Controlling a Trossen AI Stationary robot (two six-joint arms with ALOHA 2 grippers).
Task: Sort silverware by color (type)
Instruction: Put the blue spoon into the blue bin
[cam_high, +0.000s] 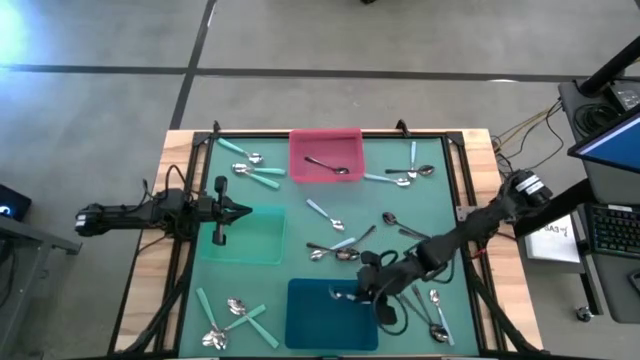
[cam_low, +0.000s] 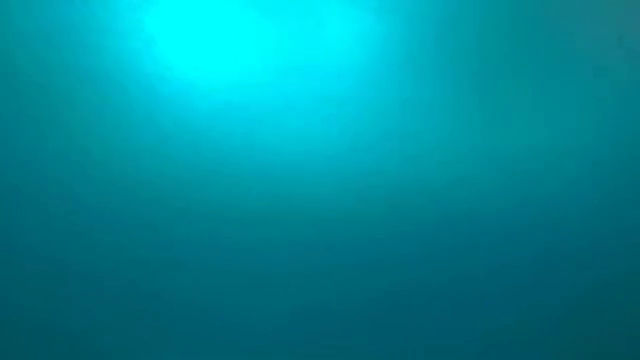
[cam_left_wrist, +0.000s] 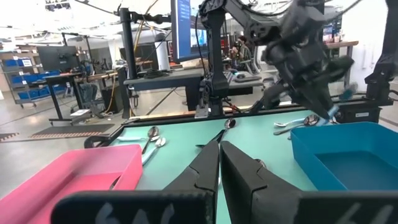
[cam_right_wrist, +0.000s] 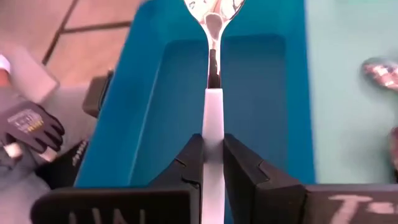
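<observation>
My right gripper (cam_high: 365, 290) is shut on a spoon with a pale handle (cam_right_wrist: 213, 106). The spoon's shiny bowl (cam_right_wrist: 214, 9) sticks out ahead over the blue tray (cam_high: 330, 312) at the table's near edge. My left gripper (cam_high: 240, 211) waits shut above the green tray (cam_high: 250, 240) at the left and touches nothing. Other spoons lie loose on the green mat: far left (cam_high: 250, 165), far right (cam_high: 405, 176), middle (cam_high: 335, 247), near left (cam_high: 235, 318) and near right (cam_high: 436, 322). One dark spoon (cam_high: 328, 166) lies in the pink tray (cam_high: 300, 150). The low view shows only a teal blur. My right gripper pinches the spoon's pale handle (cam_right_wrist: 213, 115) between its two fingers, with the handle running along them and the bowl out in front. The fingers slant down from the table's right side. The spoon is lifted clear above the blue tray's floor (cam_right_wrist: 249, 99).
A black frame (cam_high: 462, 190) rims the mat. In the right wrist view a dark glove (cam_right_wrist: 28, 127) shows beyond the blue tray's outer wall. Desks, monitors and stands fill the room behind the table.
</observation>
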